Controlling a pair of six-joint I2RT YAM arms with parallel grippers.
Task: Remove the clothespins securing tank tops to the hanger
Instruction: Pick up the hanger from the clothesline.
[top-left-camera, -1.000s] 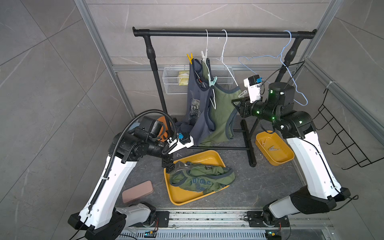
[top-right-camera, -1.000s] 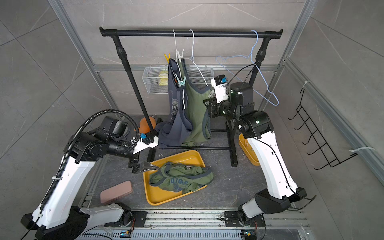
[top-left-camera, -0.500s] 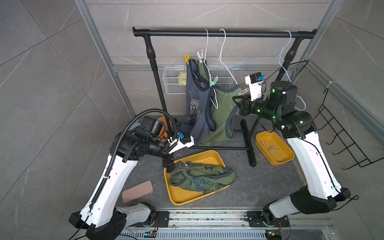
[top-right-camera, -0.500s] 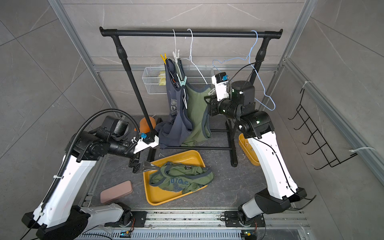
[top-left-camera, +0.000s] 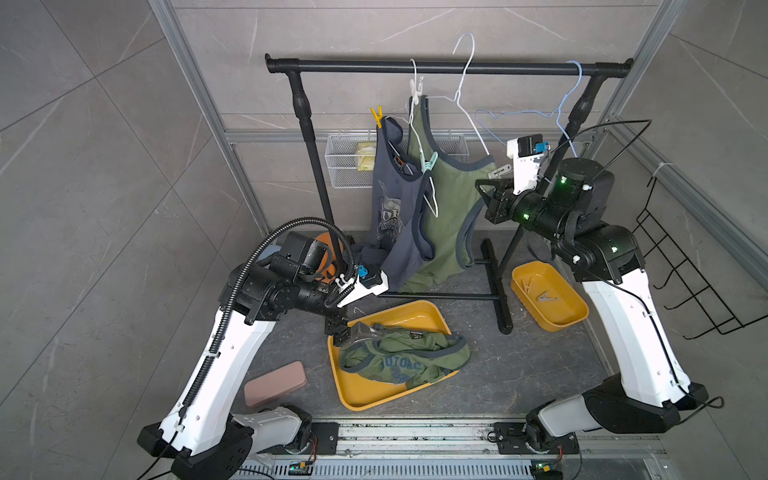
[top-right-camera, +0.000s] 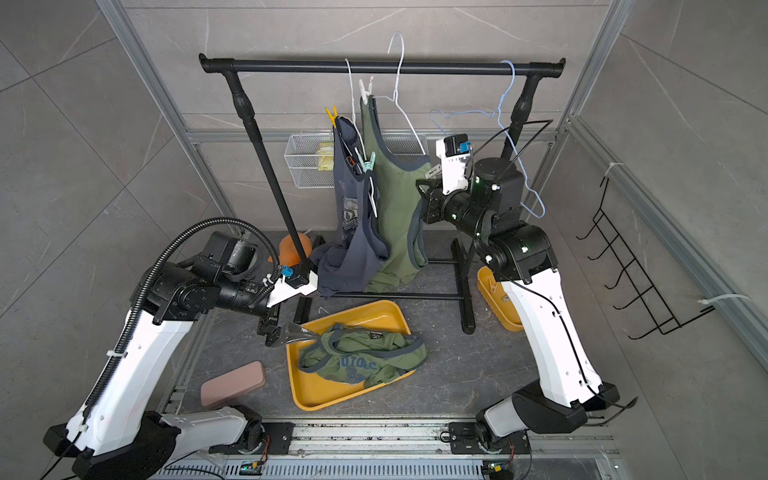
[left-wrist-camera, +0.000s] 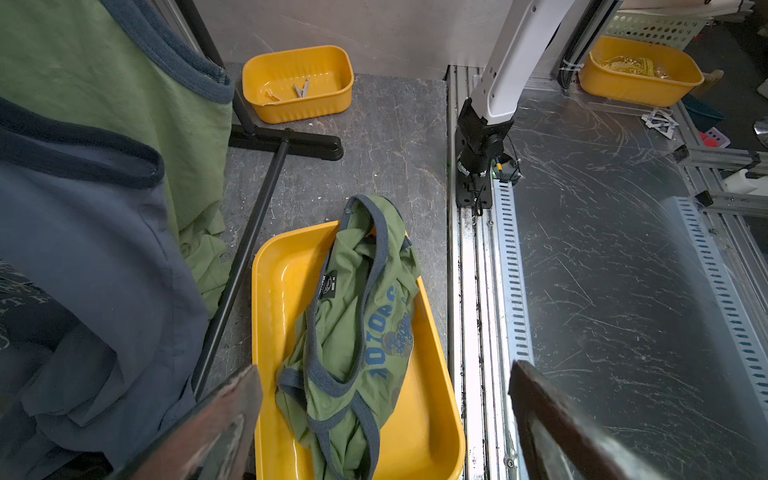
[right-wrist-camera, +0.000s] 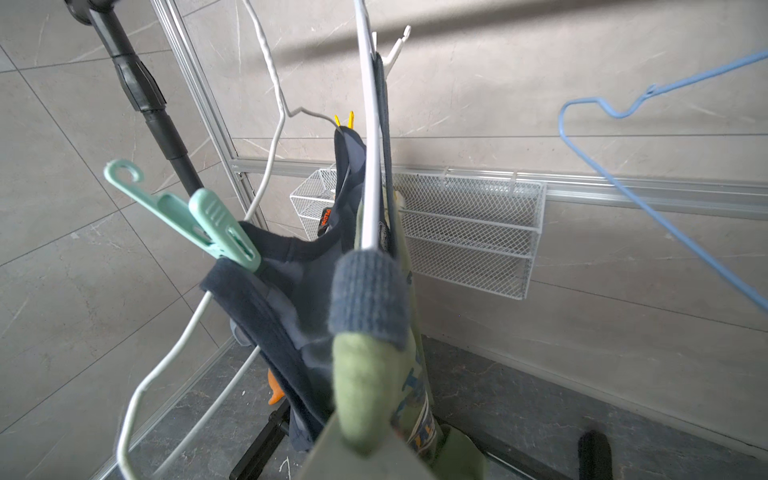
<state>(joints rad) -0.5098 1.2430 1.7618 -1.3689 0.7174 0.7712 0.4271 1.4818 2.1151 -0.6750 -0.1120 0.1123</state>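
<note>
One olive tank top (right-wrist-camera: 363, 374) strap in the clamped right gripper (right-wrist-camera: 365, 453) (mint clothespin (right-wrist-camera: 208, 226) nearby).

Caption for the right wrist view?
The right claw shut on the green tank top at its strap; a mint clothespin clips the blue top beside it.

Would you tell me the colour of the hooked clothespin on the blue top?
Mint green clothespin, clearest in right wrist view.
</note>
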